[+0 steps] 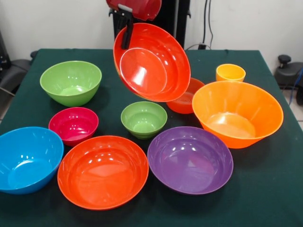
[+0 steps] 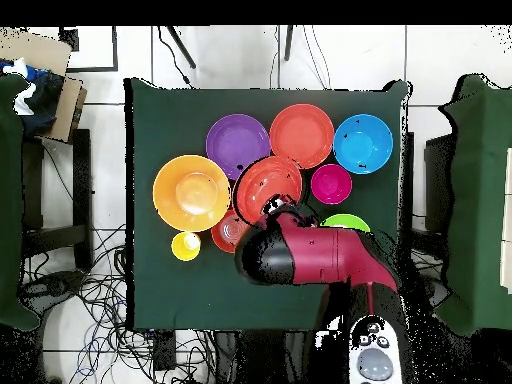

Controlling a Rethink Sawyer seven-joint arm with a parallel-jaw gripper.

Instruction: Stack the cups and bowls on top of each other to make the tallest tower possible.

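My gripper is shut on the upper rim of a wide red-orange bowl. It holds the bowl tilted in the air above the table's middle, with the opening facing the front camera. In the overhead view the gripper and this bowl sit at the table's centre. On the green cloth each of these stands alone: a small lime green bowl, a larger lime green bowl, a magenta bowl, a blue bowl, a second red-orange bowl, a purple bowl and a large orange bowl. A yellow cup stands behind the orange bowl.
A small shallow red-orange bowl lies partly hidden behind the held bowl. The arm covers part of the larger lime green bowl in the overhead view. The table edge is near the cup. Other tables and cables surround the table.
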